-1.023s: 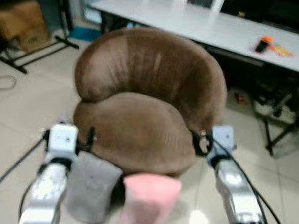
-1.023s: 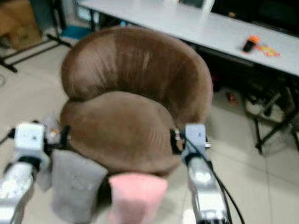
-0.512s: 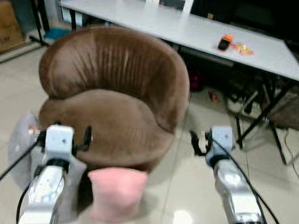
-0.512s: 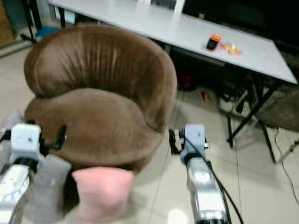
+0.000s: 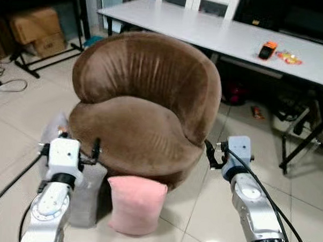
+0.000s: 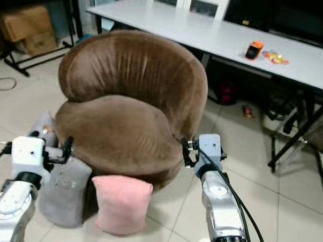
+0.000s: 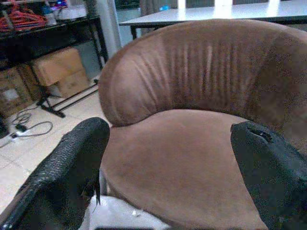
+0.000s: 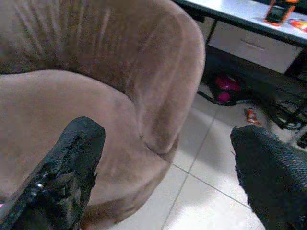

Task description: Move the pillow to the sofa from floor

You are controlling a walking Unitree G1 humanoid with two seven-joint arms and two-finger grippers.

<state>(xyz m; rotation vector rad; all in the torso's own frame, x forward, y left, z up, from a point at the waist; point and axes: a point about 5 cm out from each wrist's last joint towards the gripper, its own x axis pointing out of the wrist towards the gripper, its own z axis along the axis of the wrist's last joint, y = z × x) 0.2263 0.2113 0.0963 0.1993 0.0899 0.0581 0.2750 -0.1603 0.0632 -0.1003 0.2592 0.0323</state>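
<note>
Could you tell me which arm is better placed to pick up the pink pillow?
Probably left: its open end effector hovers nearer the pink pillow on the floor.

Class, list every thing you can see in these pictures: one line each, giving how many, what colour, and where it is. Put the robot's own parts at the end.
Sofa: one, brown, on the floor in front of the robot.
Pink pillow: one, pink, on the floor against the sofa's front.
Grey pillows: two, grey, on the floor left of the pink one.
Table: one, white, behind the sofa.
Orange item: one, orange and black, on the table.
Boxes: cardboard brown, far left by a black rack.
Cable: one, on the floor at the left.
Left hand: one, black fingers, open, above the grey pillows.
Right hand: one, black fingers, open, right of the sofa.
</note>
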